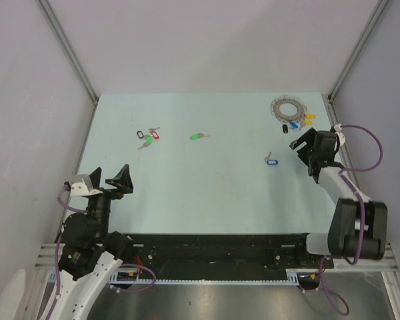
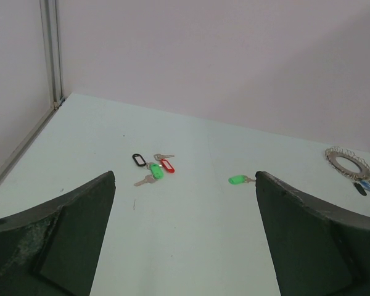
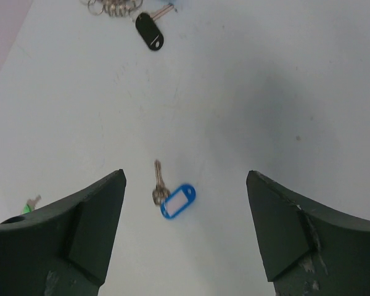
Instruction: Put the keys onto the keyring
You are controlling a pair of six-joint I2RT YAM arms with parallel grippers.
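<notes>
- The left claw [image 1: 110, 175] and the right claw [image 3: 185, 176] both gape, holding nothing.
- The blue-tagged key [image 3: 172, 196] lies before the right claw.
- The green-tagged key [image 1: 197, 137] lies mid-worktop [image 1: 187, 190].
- The keyring [image 1: 289, 107] lies at the far right corner.

This is a robotics lab test cell, not a lived-in room. A pale mint-green tabletop [image 1: 207, 187] is boxed in by plain lilac-grey panel walls [image 1: 207, 47] set in bare aluminium corner posts [image 1: 67, 50]. Two black-and-white robot arms, left [image 1: 87, 230] and right [image 1: 347, 213], stand on a black metal base rail [image 1: 220, 250] at the near edge, trailing loose purple cables [image 1: 383, 155]. The only objects are small staged props. A silver key with a blue plastic tag [image 3: 172, 196] lies ahead of the right jaws and between them. A silver key with a bright green plastic tag [image 2: 237, 180] lies well ahead of the left jaws.
</notes>
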